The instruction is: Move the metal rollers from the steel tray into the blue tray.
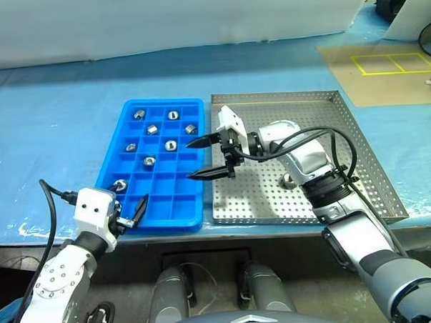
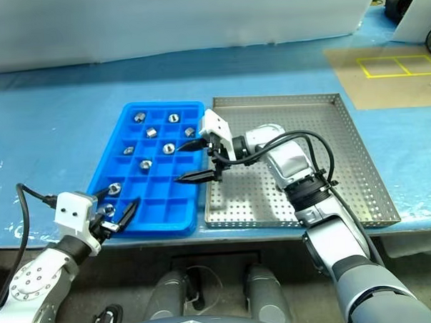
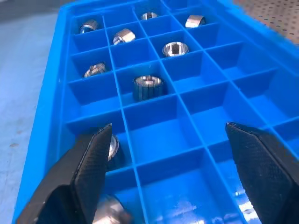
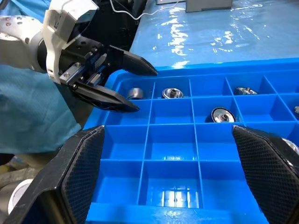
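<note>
Shiny silver metal rollers [image 1: 150,161] scattered in compartments of bright blue gridded plastic tray [image 1: 190,210], beside perforated steel tray [image 1: 358,149]. Left gripper [image 1: 132,211] at near corner, spread, empty; right gripper [image 1: 200,159] over tray edge, wide apart, empty.

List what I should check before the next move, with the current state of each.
1. Open and empty, left tool: ok.
2. Open and empty, right tool: ok.
3. Both apart from each other: ok.
4. Placed metal rollers each in a separate compartment of the blue tray: ok.
5. Free compartments there: ok, several in the near rows.
6. Roller to pick in the steel tray: cannot tell; one small shiny piece beside the right arm, partly hidden.
</note>
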Available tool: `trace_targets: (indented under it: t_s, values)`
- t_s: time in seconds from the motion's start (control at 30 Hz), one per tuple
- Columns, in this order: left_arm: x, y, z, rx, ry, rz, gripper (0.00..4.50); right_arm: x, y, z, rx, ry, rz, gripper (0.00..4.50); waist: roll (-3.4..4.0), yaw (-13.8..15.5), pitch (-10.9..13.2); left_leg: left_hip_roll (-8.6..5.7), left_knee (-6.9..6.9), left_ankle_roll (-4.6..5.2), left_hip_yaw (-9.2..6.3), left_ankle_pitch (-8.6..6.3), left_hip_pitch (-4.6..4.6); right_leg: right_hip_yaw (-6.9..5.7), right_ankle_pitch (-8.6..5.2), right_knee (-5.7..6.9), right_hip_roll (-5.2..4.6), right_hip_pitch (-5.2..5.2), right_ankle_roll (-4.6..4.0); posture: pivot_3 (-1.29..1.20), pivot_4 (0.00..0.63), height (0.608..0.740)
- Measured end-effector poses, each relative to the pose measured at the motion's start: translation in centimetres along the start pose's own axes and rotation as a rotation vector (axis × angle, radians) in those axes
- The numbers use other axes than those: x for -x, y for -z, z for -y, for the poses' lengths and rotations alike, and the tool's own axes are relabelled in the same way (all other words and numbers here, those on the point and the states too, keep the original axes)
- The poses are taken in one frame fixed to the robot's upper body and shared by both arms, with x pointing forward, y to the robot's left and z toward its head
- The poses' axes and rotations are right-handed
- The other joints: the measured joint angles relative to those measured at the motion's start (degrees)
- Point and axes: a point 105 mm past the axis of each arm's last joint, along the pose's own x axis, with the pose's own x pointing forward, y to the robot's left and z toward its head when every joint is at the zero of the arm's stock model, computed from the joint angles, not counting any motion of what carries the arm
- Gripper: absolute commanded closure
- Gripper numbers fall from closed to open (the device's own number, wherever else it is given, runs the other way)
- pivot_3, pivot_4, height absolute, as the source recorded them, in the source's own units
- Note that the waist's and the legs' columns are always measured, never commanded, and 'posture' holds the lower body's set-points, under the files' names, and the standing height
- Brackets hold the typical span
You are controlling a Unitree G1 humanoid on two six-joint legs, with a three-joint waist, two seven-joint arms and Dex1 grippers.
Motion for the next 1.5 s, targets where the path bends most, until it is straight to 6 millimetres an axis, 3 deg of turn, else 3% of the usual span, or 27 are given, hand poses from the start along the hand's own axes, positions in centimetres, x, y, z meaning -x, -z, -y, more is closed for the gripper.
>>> trace_targets:
  t_s: [0.1, 0.23, 0.47, 0.63, 0.8, 1.0, 1.1, 1.17, 1.23, 1.37, 1.5]
  values:
    - [-0.6, -1.2, 0.0, -0.017, 0.028, 0.031, 0.43, 0.1, -0.2, 0.1, 0.004, 0.015, 0.004, 0.00, -0.01, -0.16, -0.01, -0.01, 0.04, 0.00, 0.00, 0.00, 0.02, 0.01, 0.00, 0.01, 0.00, 0.03, 0.00, -0.32, 0.150, 0.740]
    - [-0.5, -1.2, 0.3, -0.005, 0.079, 0.022, 0.43, 1.0, -0.3, 0.3, 0.017, 0.053, 0.005, 0.00, -0.02, -0.43, -0.01, 0.00, 0.03, 0.00, 0.02, 0.00, 0.01, 0.02, 0.00, 0.00, 0.01, 0.00, 0.00, -0.34, 0.150, 0.740]
    - [2.6, -2.7, 1.3, -0.013, 0.294, -0.036, 0.43, 1.3, 0.2, 0.2, 0.003, 0.073, -0.003, 0.00, -0.04, -1.58, -0.02, 0.00, 0.03, 0.00, 0.04, 0.00, -0.02, 0.03, 0.00, 0.02, 0.03, -0.04, -0.01, -0.33, 0.150, 0.740]
    - [5.1, -4.5, -2.0, -0.098, 0.278, -0.167, 0.43, 1.7, 0.5, 0.3, 0.002, 0.086, -0.010, 0.00, -0.07, -1.65, -0.01, 0.04, 0.04, -0.12, 0.03, 0.07, 0.08, 0.07, -0.18, 0.16, 0.12, -0.07, 0.29, -0.31, 0.150, 0.740]
    - [5.2, -5.8, -3.1, -0.096, 0.312, -0.260, 0.43, 1.1, 0.3, 0.1, 0.004, 0.069, 0.005, 0.00, -0.10, -1.48, -0.02, -0.04, 0.05, -0.14, 0.03, 0.08, 0.12, 0.22, -0.21, 0.16, 0.13, -0.08, 0.33, -0.31, 0.150, 0.740]
    - [5.4, -3.6, -4.9, -0.140, 0.290, -0.440, 0.43, 0.9, 0.1, 0.1, -0.004, 0.075, 0.018, 0.00, -0.21, -1.62, -0.04, 0.04, -0.07, -0.15, 0.07, 0.09, 0.12, 0.30, -0.14, 0.12, 0.22, -0.17, 0.22, -0.35, 0.150, 0.740]
    - [4.4, -4.6, -4.4, -0.133, 0.307, -0.341, 0.43, 1.4, -1.1, 0.3, -0.035, 0.099, 0.078, 0.00, -0.20, -1.46, -0.04, 0.04, -0.11, -0.17, 0.09, 0.10, 0.05, 0.30, 0.00, 0.07, 0.25, -0.21, -0.06, -0.36, 0.150, 0.740]
    - [2.8, -7.1, -3.7, -0.107, 0.312, -0.151, 0.43, 2.0, -1.6, 0.7, -0.046, 0.126, 0.100, 0.00, -0.16, -1.12, -0.04, 0.01, -0.07, -0.18, 0.09, 0.10, 0.06, 0.31, 0.02, 0.12, 0.24, -0.17, -0.09, -0.38, 0.150, 0.740]
    - [1.7, -8.2, -2.9, -0.104, 0.324, -0.062, 0.43, 2.3, -1.7, 1.0, -0.041, 0.145, 0.096, 0.00, -0.20, -1.25, -0.07, 0.00, -0.03, -0.22, 0.10, 0.13, 0.10, 0.32, 0.05, 0.14, 0.23, -0.11, -0.15, -0.40, 0.150, 0.740]
    - [-2.1, -9.0, 1.5, -0.065, 0.441, 0.076, 0.43, 3.6, -1.2, 1.5, -0.033, 0.199, 0.055, 0.00, -0.23, -1.38, -0.12, 0.03, 0.10, -0.22, 0.10, 0.14, 0.16, 0.35, 0.08, 0.22, 0.23, -0.02, -0.16, -0.44, 0.150, 0.740]
    - [-6.1, -10.2, 4.1, -0.032, 0.506, 0.153, 0.43, 6.1, 0.7, 2.4, -0.053, 0.303, -0.010, 0.00, -0.23, -1.79, -0.15, 0.04, 0.12, -0.22, 0.10, 0.16, 0.22, 0.36, 0.08, 0.22, 0.24, 0.04, -0.17, -0.51, 0.150, 0.740]
